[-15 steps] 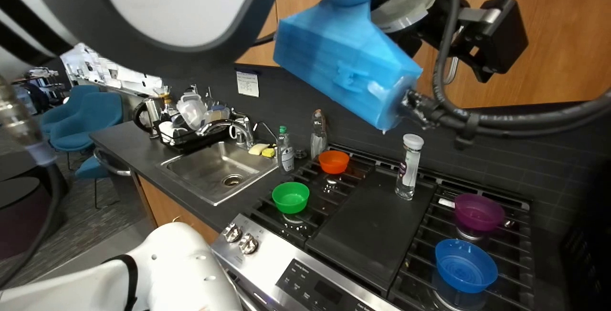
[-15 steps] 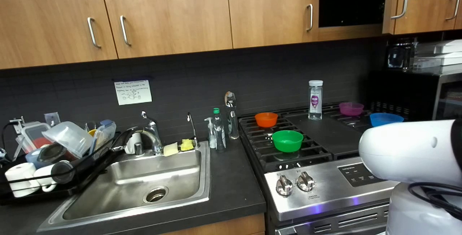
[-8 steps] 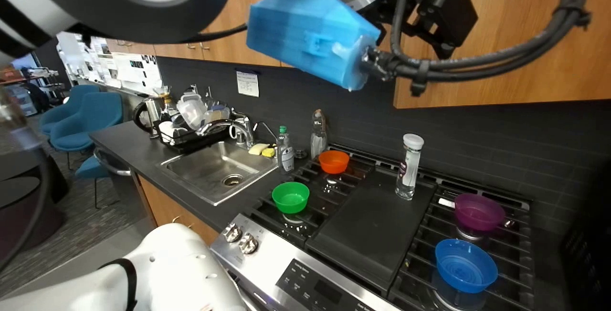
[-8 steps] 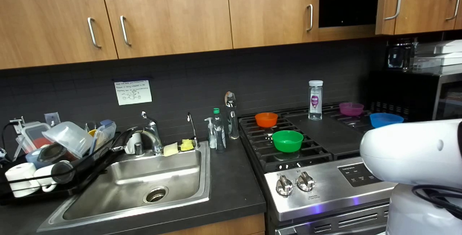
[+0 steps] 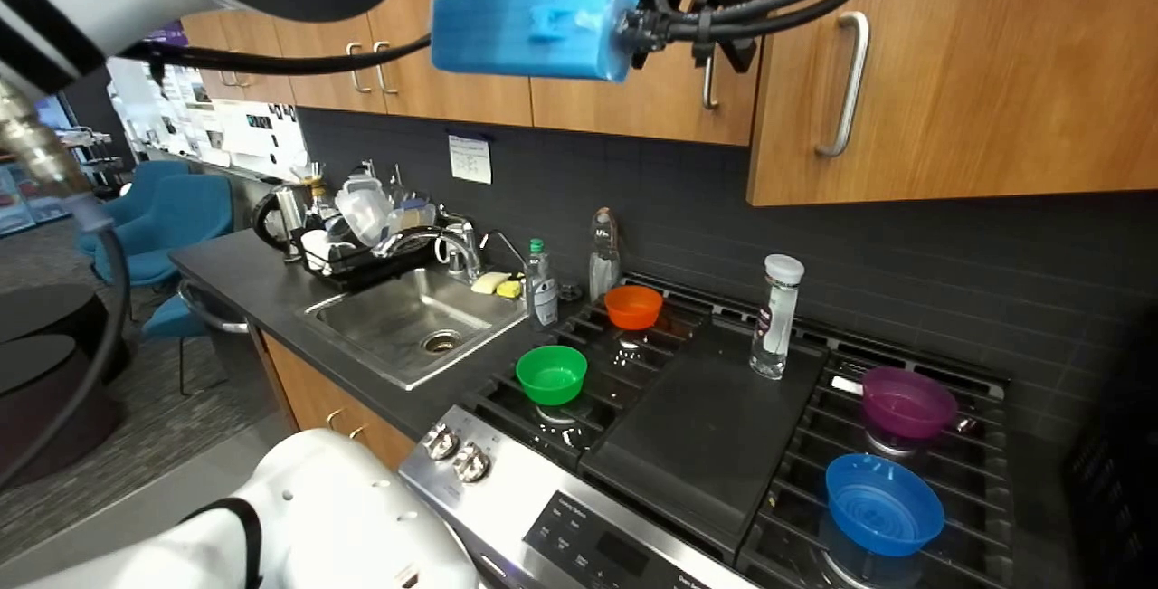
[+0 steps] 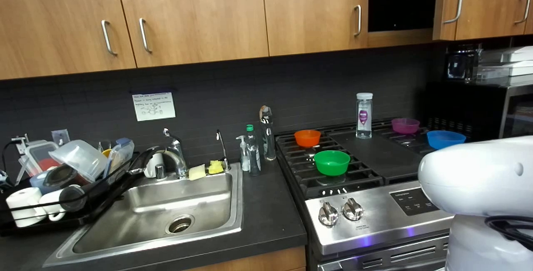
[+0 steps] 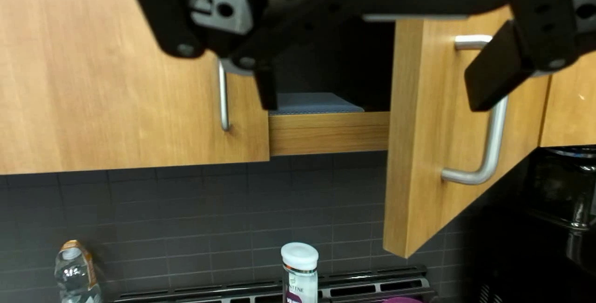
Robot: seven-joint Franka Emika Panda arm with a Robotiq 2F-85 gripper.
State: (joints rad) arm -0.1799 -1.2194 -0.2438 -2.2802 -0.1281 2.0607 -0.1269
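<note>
Dark wall tile (image 7: 209, 226) backs the stove (image 5: 697, 435) as your gripper (image 7: 378, 90), fingers (image 7: 497, 68) spread wide and holding nothing, hovers near the metal handle (image 7: 495, 140) of an open wooden cabinet door (image 7: 449, 124) overhead.

Can see a green bowl (image 6: 332, 162) and an orange bowl (image 6: 307, 138) on the stove (image 6: 379, 212). Can see a loaded dish rack (image 6: 106, 198) beside the sink (image 6: 187, 200) and a note (image 6: 153, 106) on the wall (image 6: 216, 100).
</note>
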